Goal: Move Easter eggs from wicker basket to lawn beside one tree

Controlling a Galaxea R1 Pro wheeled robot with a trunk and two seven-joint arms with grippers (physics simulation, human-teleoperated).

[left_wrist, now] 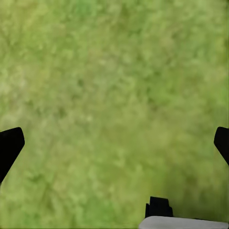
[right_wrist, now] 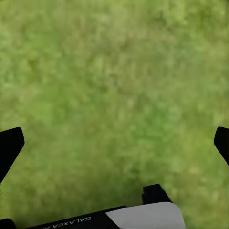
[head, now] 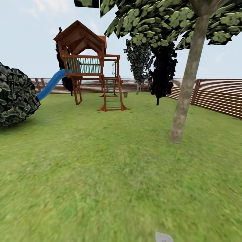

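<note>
The robot is standing on the lawn (head: 111, 174) and looking across the garden. No eggs are showing. A tiny grey-brown thing (head: 125, 94) is sitting far off by the back fence (head: 215, 97), just past the wooden play tower (head: 90, 64); it might be the wicker basket, but it is too small to tell.

The left pincer (left_wrist: 114, 143) is hanging over bare grass with its fingers (left_wrist: 9, 145) spread wide and holding nothing. The right pincer (right_wrist: 114, 143) is doing the same, wide open and empty.

What could go wrong? If the robot is rolling straight ahead, it could bump the tower's ladder (head: 112, 97) or legs. Steering too far right could scrape the near tree (head: 186, 90), whose grey trunk is leaning a bit. The round bush (head: 15, 95) is crowding the left side. The robot could also head for the wrong spot, since the far thing is so unclear.

There is lots of open grass in the middle. The widest gap is running between the tower and the near tree.
</note>
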